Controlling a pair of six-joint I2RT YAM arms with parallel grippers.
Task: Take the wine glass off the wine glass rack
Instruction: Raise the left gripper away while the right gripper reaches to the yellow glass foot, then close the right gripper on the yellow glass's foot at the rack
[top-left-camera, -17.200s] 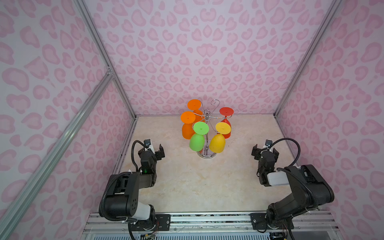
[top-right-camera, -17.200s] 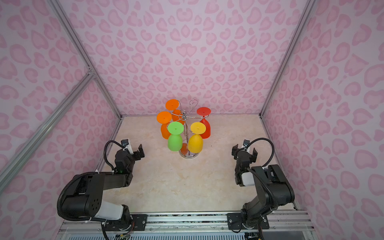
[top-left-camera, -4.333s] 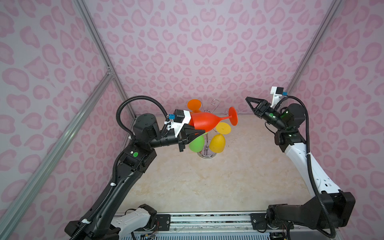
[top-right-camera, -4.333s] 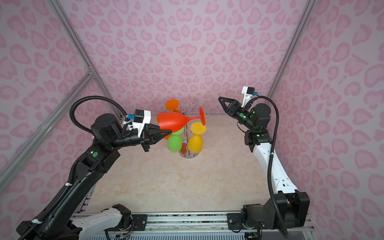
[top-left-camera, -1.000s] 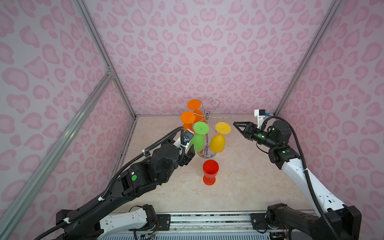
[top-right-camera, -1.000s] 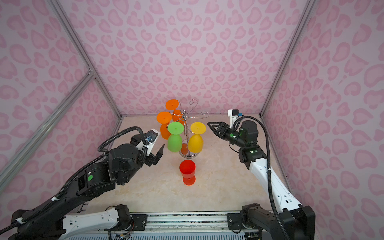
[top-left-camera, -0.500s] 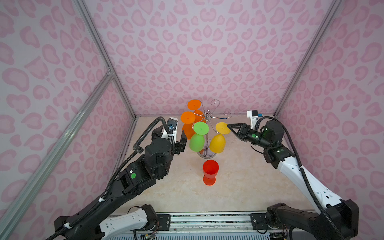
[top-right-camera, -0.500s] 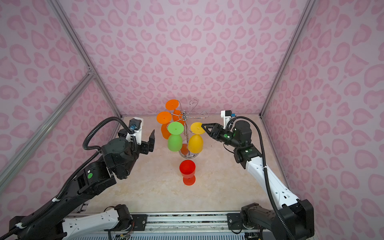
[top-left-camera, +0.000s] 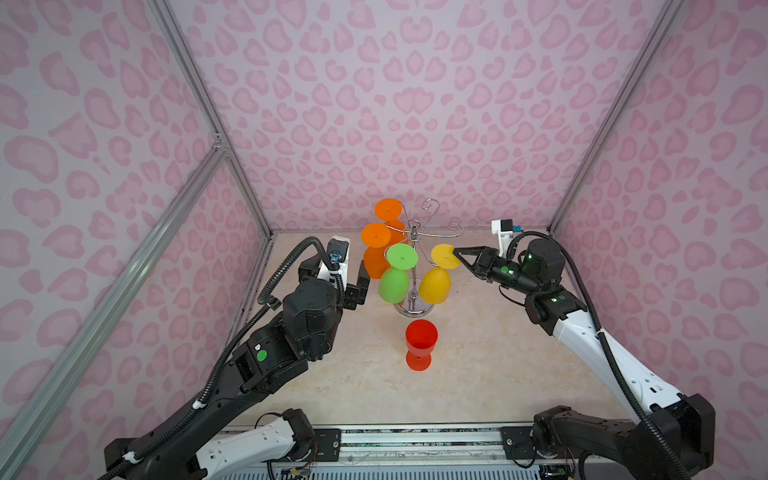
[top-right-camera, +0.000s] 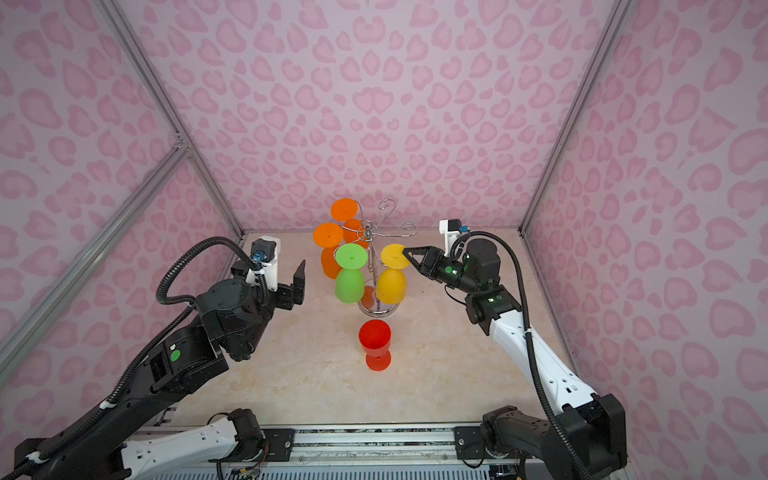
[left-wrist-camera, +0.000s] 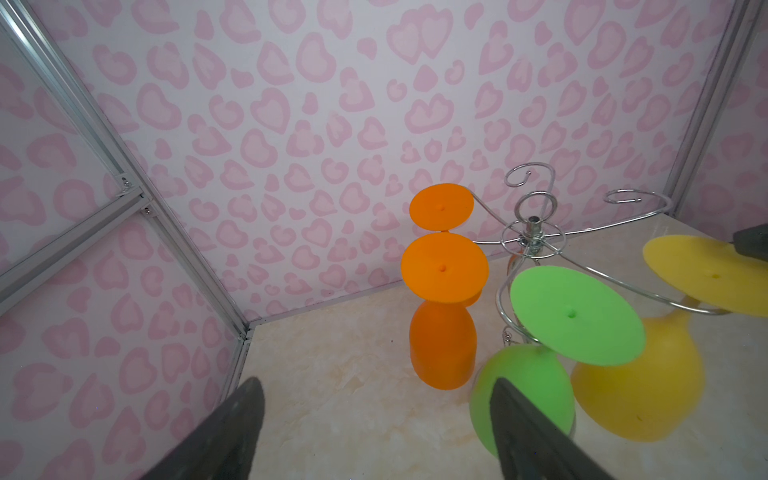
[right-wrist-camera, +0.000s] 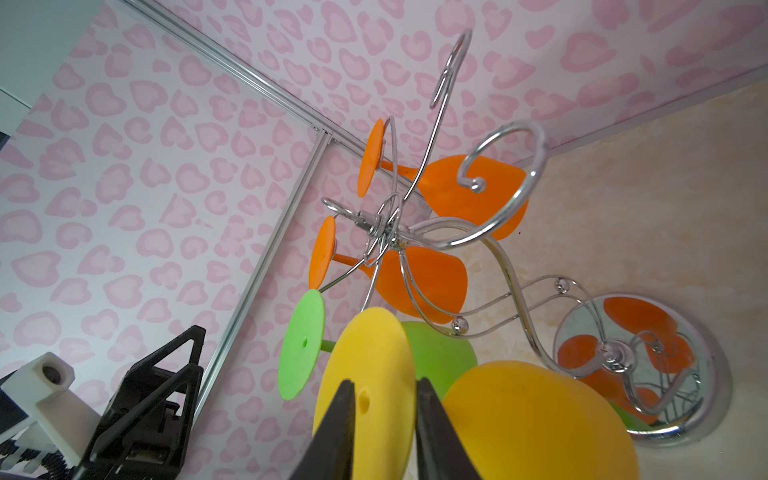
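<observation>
Yellow plastic wine glass (top-left-camera: 435, 284) hangs upside down on the chrome wire wine glass rack (top-left-camera: 415, 309), with the right gripper (right-wrist-camera: 384, 386) jaws straddling its foot disc. Can't tell if they're biting yet. Left gripper (left-wrist-camera: 374, 390) gapes empty. Pull off-axis and I reckon the foot snags the scroll, tipping everything.
</observation>
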